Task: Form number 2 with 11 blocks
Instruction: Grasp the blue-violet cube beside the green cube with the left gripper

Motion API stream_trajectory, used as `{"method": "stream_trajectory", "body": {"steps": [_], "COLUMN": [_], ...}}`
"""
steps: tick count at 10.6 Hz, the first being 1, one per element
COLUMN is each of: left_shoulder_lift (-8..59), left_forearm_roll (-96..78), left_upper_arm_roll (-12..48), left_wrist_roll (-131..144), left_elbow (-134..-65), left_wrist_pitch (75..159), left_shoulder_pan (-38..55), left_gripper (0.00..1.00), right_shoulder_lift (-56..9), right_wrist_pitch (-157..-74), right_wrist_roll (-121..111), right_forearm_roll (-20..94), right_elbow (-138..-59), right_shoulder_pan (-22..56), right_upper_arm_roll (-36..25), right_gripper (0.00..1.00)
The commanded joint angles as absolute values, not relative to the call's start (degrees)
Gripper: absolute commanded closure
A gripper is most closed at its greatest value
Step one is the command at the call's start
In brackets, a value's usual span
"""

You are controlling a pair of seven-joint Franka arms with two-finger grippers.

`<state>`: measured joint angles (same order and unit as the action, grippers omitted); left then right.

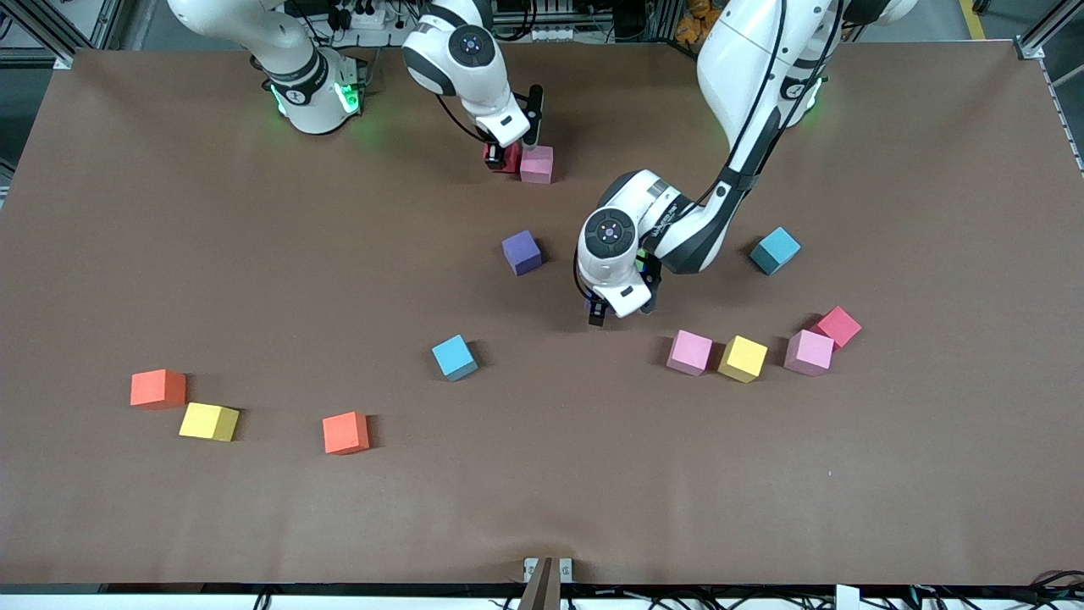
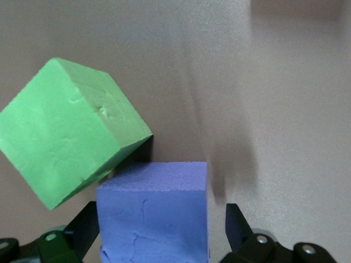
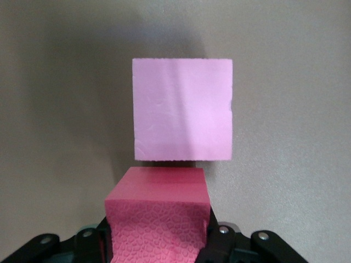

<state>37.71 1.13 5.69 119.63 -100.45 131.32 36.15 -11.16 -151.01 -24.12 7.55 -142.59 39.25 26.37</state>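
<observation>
Nearest the camera, well apart from both grippers, lie two orange blocks (image 1: 345, 433) and a yellow block (image 1: 209, 421), waiting to be picked. Closer to the left gripper (image 1: 622, 309) sit a light blue block (image 1: 455, 357), two pink blocks (image 1: 689, 352), a second yellow block (image 1: 743, 358) and a red block (image 1: 837, 326). The left gripper is wide open and holds nothing. Its fingers (image 2: 237, 224) stand on each side of a purple block (image 2: 153, 213), I think so it can pinch it. A green block (image 2: 68, 131) sits just beside that one, turned at a slant. Near this gripper are another purple block (image 1: 521, 252) and another blue block (image 1: 775, 250). The right gripper (image 3: 158, 235) squeezes a red cube (image 3: 159, 189) right next to a pink cube (image 3: 182, 109), probably to start the number 2. I count fourteen: three pink, one green, and two each of red, orange, yellow, blue and purple.
</observation>
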Motion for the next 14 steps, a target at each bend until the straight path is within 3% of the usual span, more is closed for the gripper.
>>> {"method": "stream_trajectory", "body": {"steps": [1,5,8,11,14], "left_shoulder_lift": [37.8,37.5,35.1,32.9,27.8], "left_forearm_roll": [2.6,2.6,2.6,2.6,2.5], "left_upper_arm_roll": [6.1,6.0,6.0,6.1,6.4], "left_wrist_roll": [118.4,117.7,117.1,116.5,116.5], "left_elbow": [-100.2,-100.0,-100.2,-100.6,-105.0], "left_wrist_pitch": [131.7,131.7,131.1,129.2,128.1], "left_shoulder_pan": [35.9,35.8,34.8,34.2,33.2], "left_gripper": [0.03,0.33,0.39,0.4,0.4], "right_shoulder_lift": [-13.0,-14.1,-14.9,-15.5,-15.8], "right_wrist_pitch": [-151.2,-151.2,-151.1,-151.1,-151.1], "right_wrist_roll": [-23.2,-23.2,-23.1,-22.0,-22.0], "right_forearm_roll": [6.2,3.7,3.7,3.7,3.7], "right_elbow": [-141.1,-140.1,-139.2,-138.9,-138.8], "right_shoulder_pan": [39.9,39.9,40.3,41.2,41.2], "right_upper_arm_roll": [25.9,23.7,23.5,23.4,23.4], "right_gripper": [1.0,1.0,1.0,1.0,1.0]}}
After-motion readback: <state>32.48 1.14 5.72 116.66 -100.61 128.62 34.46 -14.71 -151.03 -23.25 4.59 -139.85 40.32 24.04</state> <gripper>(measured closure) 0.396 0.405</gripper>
